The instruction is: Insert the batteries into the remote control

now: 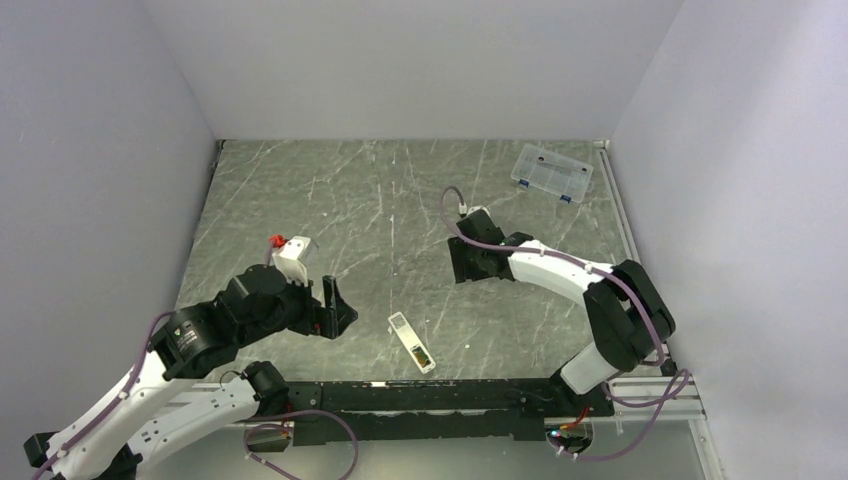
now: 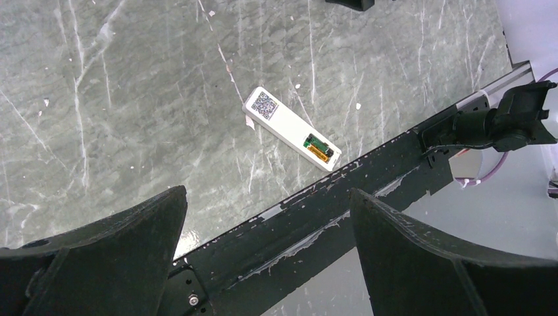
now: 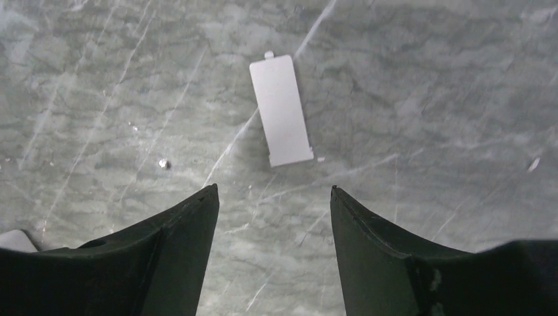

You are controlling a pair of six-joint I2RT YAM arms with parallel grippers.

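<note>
The white remote control (image 1: 409, 340) lies face down near the table's front edge, between the two arms. Its battery recess is uncovered and holds both batteries (image 1: 424, 357). In the left wrist view the remote control (image 2: 283, 122) shows a QR label, with the dark green battery (image 2: 312, 140) and the orange battery (image 2: 322, 153) side by side in the recess. My left gripper (image 1: 338, 308) (image 2: 268, 191) is open and empty, left of the remote. My right gripper (image 1: 462, 270) (image 3: 274, 188) is open and empty, just short of a flat white cover piece (image 3: 281, 110) on the table.
A clear compartment box (image 1: 551, 172) sits at the back right corner. The black base rail (image 1: 440, 395) (image 2: 316, 217) runs along the near edge, close to the remote's battery end. White walls enclose the table on three sides.
</note>
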